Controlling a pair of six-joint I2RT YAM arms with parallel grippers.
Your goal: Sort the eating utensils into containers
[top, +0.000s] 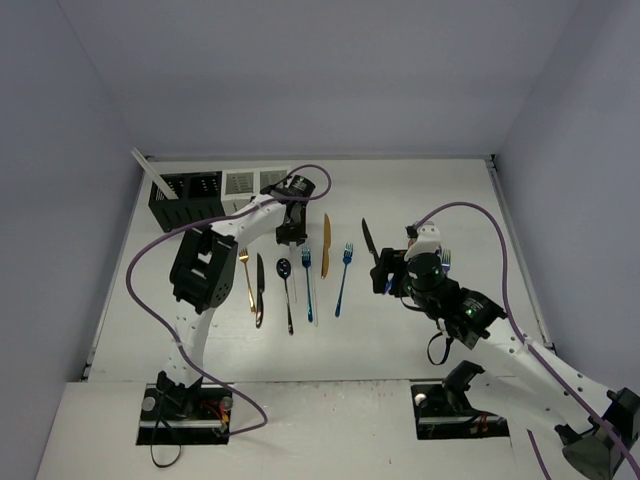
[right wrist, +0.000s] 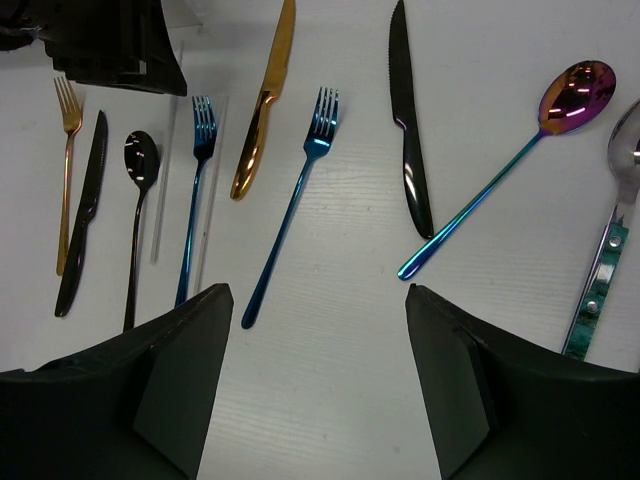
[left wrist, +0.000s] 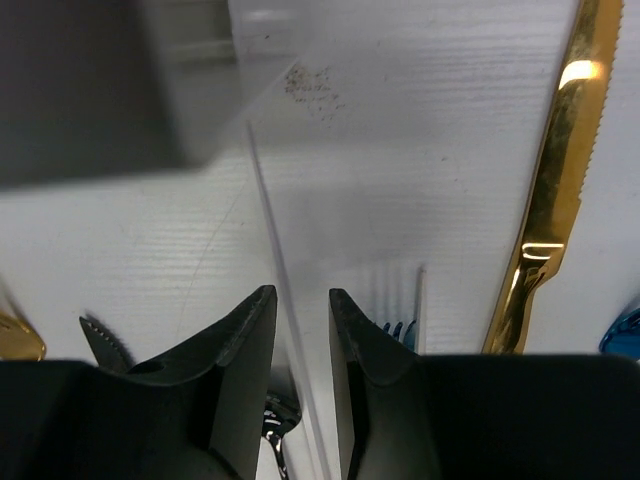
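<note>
The left hand [left wrist: 302,340], fingers narrowed to a slim gap, straddles a translucent chopstick [left wrist: 268,230] lying flat on the table [left wrist: 420,150] before the white caddy [top: 255,181], a light, stiff, likely slippery piece best pinched mid-length, gold knife [left wrist: 550,200] near one side, while the right hand [right wrist: 315,370] hangs wide open, empty.

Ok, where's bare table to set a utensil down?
Bare: far right corner, white caddy to table edge; also the near strip between utensil row and arm bases. Crowded: that row, gold fork through rightmost blue fork.
</note>
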